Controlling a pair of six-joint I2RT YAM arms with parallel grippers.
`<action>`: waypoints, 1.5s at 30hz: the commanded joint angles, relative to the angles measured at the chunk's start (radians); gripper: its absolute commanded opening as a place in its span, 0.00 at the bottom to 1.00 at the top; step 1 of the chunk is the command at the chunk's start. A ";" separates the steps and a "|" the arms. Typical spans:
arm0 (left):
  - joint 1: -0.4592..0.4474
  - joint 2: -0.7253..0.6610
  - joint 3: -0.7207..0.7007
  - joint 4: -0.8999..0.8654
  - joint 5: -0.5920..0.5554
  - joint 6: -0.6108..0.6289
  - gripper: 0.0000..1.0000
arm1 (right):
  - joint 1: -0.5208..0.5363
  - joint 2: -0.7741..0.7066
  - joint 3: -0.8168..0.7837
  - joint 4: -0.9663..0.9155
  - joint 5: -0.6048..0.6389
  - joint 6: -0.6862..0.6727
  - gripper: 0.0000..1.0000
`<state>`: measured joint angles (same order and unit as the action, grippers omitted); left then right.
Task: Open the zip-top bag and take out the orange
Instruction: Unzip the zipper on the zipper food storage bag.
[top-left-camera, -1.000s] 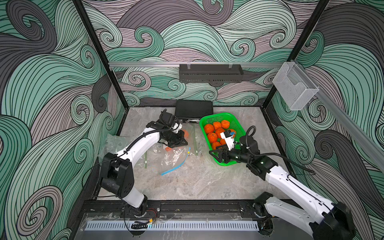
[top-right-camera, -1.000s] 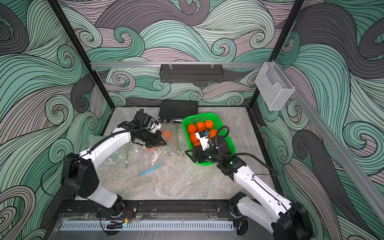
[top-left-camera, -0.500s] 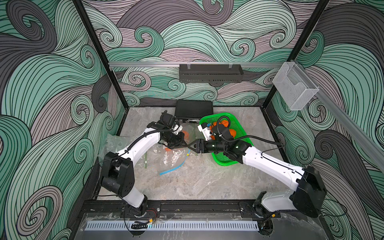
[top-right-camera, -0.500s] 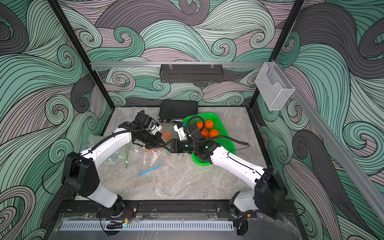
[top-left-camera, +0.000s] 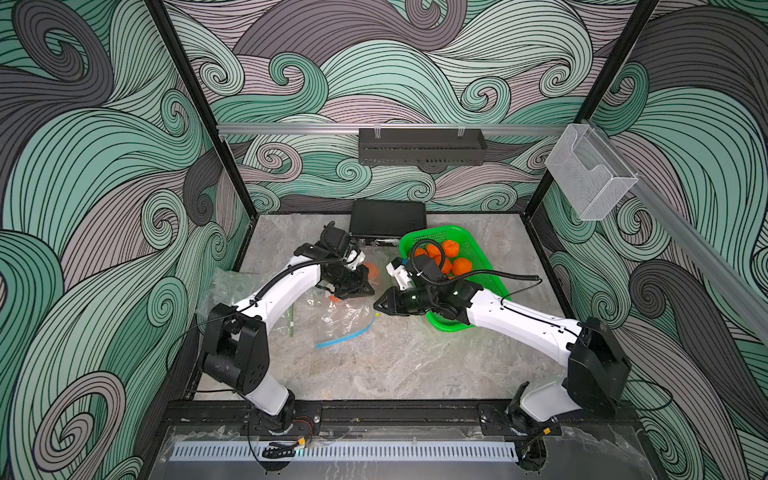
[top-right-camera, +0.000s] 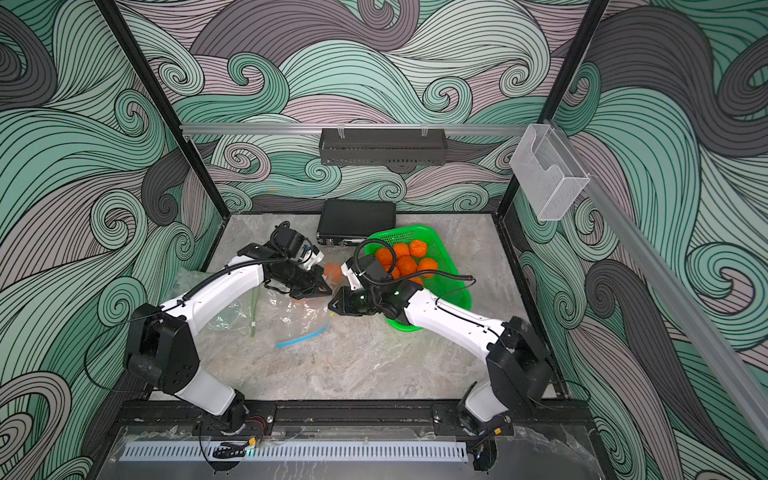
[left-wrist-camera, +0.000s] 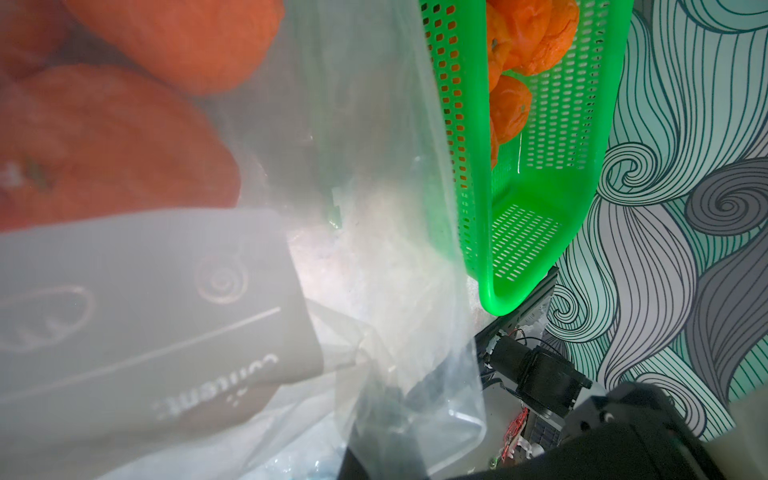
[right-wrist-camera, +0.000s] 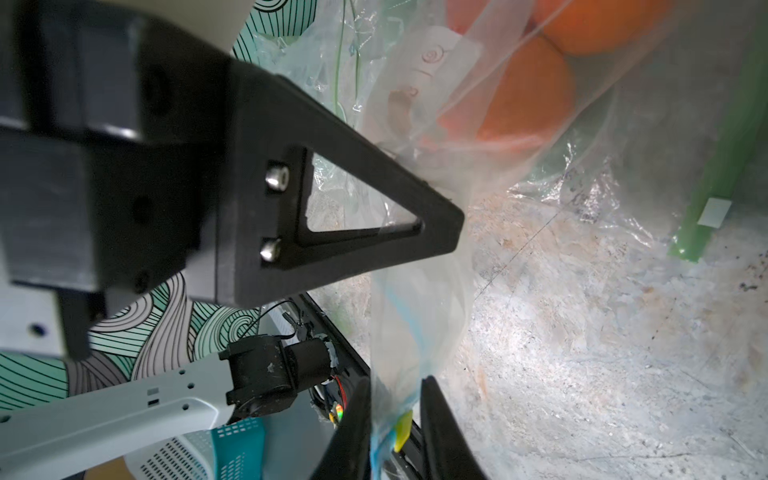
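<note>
Basket left behind; right tool now astride bag edge, jaws narrower.

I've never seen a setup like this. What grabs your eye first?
The bright green basket heaped with oranges, on the table's far right side. Beside it, mid-table, the robot's left hand and right hand meet at a clear bag holding more fruit. Swirling green wave walls surround everything.
</note>
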<state>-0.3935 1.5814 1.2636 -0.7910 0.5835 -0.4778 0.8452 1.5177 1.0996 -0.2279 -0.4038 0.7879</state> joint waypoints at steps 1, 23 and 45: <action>0.001 0.004 0.014 -0.024 -0.023 0.022 0.01 | 0.003 -0.010 0.023 0.006 -0.003 0.017 0.12; -0.101 -0.890 -0.459 0.438 -0.191 0.719 0.71 | -0.069 -0.032 -0.009 0.343 -0.061 0.507 0.00; -0.277 -0.656 -0.424 0.571 -0.583 1.107 0.32 | -0.072 -0.006 -0.034 0.422 -0.106 0.610 0.00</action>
<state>-0.6643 0.9119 0.8257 -0.2768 0.0555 0.5976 0.7784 1.5150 1.0790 0.1478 -0.4973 1.3701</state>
